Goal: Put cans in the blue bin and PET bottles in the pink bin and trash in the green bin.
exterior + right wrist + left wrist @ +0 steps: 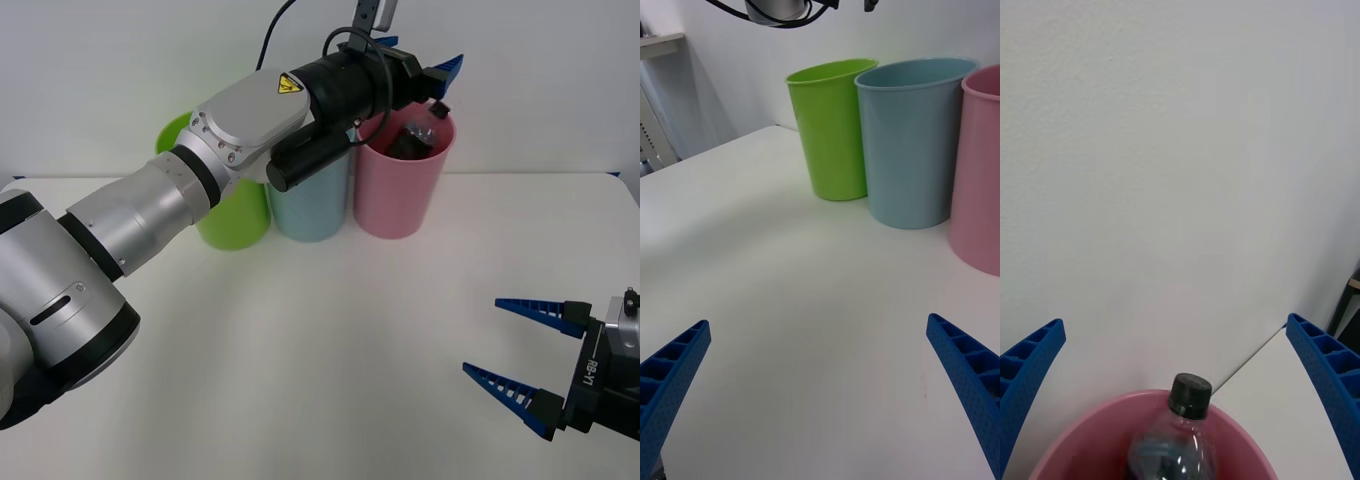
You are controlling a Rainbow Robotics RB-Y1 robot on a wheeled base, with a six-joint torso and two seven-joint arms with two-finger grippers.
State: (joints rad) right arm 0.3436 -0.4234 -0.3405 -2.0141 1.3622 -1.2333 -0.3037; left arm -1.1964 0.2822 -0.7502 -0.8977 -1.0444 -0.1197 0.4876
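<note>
Three bins stand in a row at the back of the table: the green bin (228, 215) on the left, the blue bin (312, 205) in the middle, the pink bin (405, 185) on the right. My left gripper (437, 72) hangs open just above the pink bin's rim. A PET bottle (1176, 442) with a black cap sits inside the pink bin (1240, 442), leaning, clear of the fingers. My right gripper (508, 345) rests open near the table's front right, with nothing between its fingers. From its wrist the green bin (831, 127), blue bin (914, 142) and pink bin (981, 172) stand ahead.
The white table (330, 340) stretches bare between the bins and my right gripper. A white wall rises right behind the bins. My left arm (180, 190) reaches across in front of the green and blue bins.
</note>
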